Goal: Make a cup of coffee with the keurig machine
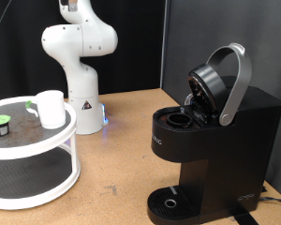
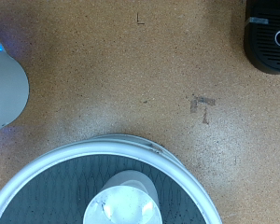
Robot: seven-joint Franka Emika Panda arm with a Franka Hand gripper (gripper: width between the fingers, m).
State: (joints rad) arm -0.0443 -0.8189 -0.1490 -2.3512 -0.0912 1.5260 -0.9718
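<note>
The white mug (image 1: 51,108) stands upright on the top shelf of a round white two-tier stand (image 1: 61,141) at the exterior view's left. In the wrist view the mug (image 2: 129,201) shows from above, and looks empty. The black keurig machine (image 1: 211,141) stands at the exterior view's right with its lid raised by the silver handle (image 1: 236,80) and its pod chamber (image 1: 181,119) open. Its round drip tray (image 1: 169,202) is bare. A corner of the machine (image 2: 269,37) shows in the wrist view. The gripper shows in neither view; the arm (image 1: 77,42) runs out of the exterior view's top.
A small dark pod with a green top (image 1: 1,124) sits on the stand's top shelf, to the exterior view's left of the mug. The arm's white base (image 1: 84,103) stands behind the stand and also shows in the wrist view (image 2: 5,89). Brown tabletop (image 2: 131,75) lies between stand and machine.
</note>
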